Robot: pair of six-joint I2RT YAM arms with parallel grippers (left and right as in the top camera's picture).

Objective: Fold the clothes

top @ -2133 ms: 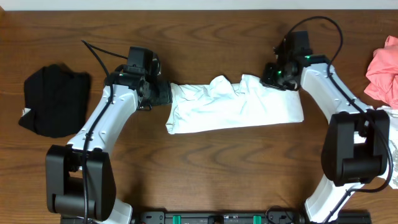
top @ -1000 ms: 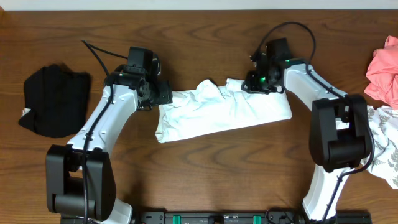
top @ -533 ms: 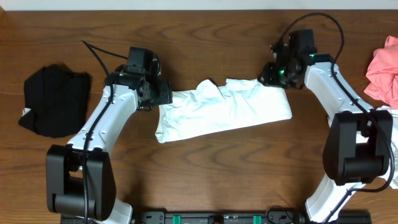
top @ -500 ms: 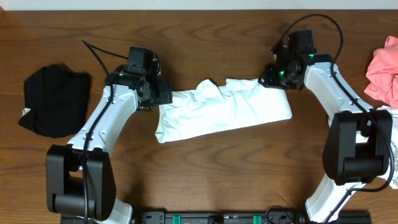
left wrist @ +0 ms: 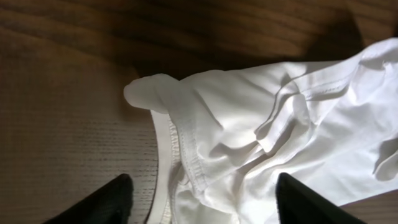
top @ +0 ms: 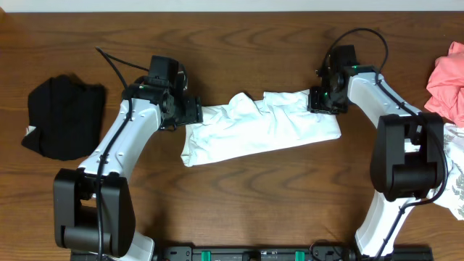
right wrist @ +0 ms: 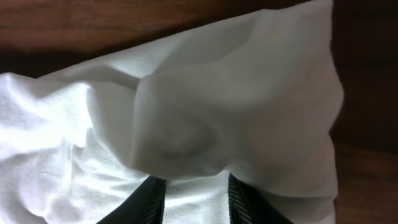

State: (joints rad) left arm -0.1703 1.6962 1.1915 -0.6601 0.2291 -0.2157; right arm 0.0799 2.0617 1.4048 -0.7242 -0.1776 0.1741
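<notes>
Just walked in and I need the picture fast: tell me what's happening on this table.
Two robot arms are working on a white cloth T-shirt, lying as a long rumpled band on the brown wooden table. The left gripper stands open at the shirt's left end, fingers either side of the hem, not pinching. The right gripper is down on the right end; whether it grips is unclear. A crumpled black garment lies far left, a pink garment far right.
</notes>
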